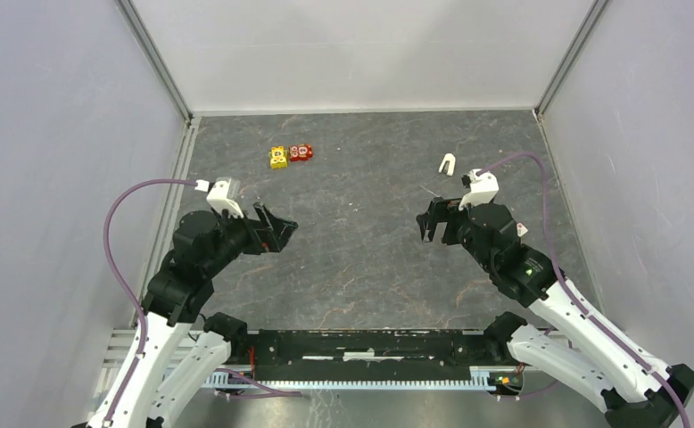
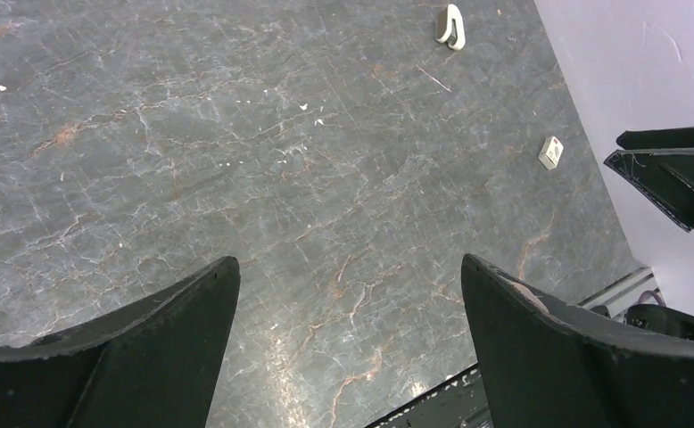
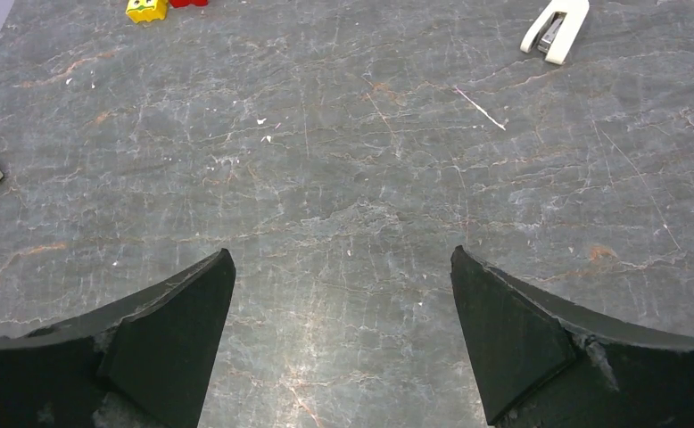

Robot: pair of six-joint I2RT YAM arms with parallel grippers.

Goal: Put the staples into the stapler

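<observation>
The cream-white mini stapler [image 1: 448, 163] lies on the dark stone table at the back right. It also shows at the top of the left wrist view [image 2: 451, 25] and of the right wrist view [image 3: 556, 28]. A thin pale strip, perhaps staples [image 3: 479, 108], lies on the table just in front of it, and shows in the left wrist view [image 2: 433, 78]. My left gripper [image 1: 283, 228] [image 2: 347, 263] is open and empty above the table's left middle. My right gripper [image 1: 425, 225] [image 3: 341, 254] is open and empty, in front and left of the stapler.
A yellow block [image 1: 278, 157] and a red block [image 1: 301, 152] sit at the back centre-left. A small white box with red marking [image 2: 550, 152] lies by the right arm [image 1: 522, 229]. Grey walls enclose the table on three sides.
</observation>
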